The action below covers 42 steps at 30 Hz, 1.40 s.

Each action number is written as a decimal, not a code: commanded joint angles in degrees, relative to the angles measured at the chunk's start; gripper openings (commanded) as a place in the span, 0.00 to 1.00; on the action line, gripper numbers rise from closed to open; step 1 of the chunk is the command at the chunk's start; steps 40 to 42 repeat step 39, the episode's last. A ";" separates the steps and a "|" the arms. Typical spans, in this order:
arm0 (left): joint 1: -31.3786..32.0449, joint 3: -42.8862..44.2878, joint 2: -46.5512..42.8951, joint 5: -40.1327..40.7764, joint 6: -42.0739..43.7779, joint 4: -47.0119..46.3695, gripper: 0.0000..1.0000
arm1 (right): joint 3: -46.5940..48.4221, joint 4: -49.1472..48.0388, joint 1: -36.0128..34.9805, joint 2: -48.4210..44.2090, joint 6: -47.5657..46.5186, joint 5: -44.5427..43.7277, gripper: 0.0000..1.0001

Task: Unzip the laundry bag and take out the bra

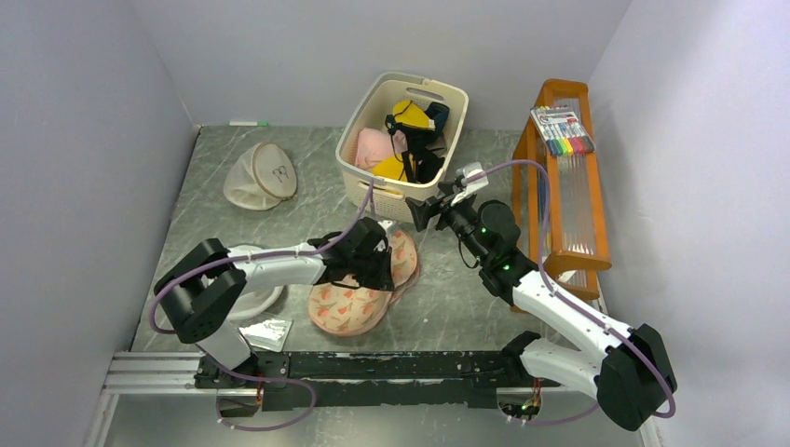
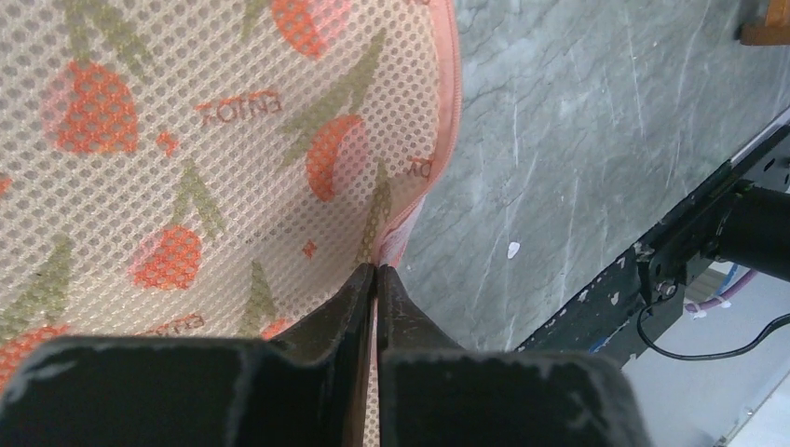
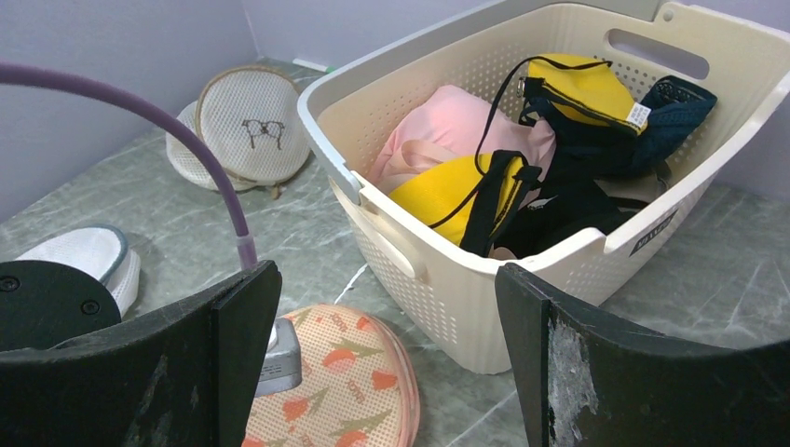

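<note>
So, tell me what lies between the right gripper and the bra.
The near wall of the basket: the open right gripper faces it from outside, and the bra lies inside. The right wrist view shows it.

One camera hangs above and behind me, looking down over my two bases at the bottom of its view and taking in the whole table up to the back wall. My left wrist camera sits very close, peering down along my left fingers onto the laundry bag, with a strip of table and the black base rail to its right. My right wrist camera looks out at a slant between my right fingers, near the basket and into it. The overhead and right wrist views share the basket, the laundry bag and the round beige bag.
</note>
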<state>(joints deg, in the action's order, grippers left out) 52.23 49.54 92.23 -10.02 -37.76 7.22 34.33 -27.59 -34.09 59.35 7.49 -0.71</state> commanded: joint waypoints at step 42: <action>-24.63 26.82 -35.58 26.02 34.86 -0.19 0.94 | 27.90 44.46 0.47 -24.18 -0.72 -28.28 1.00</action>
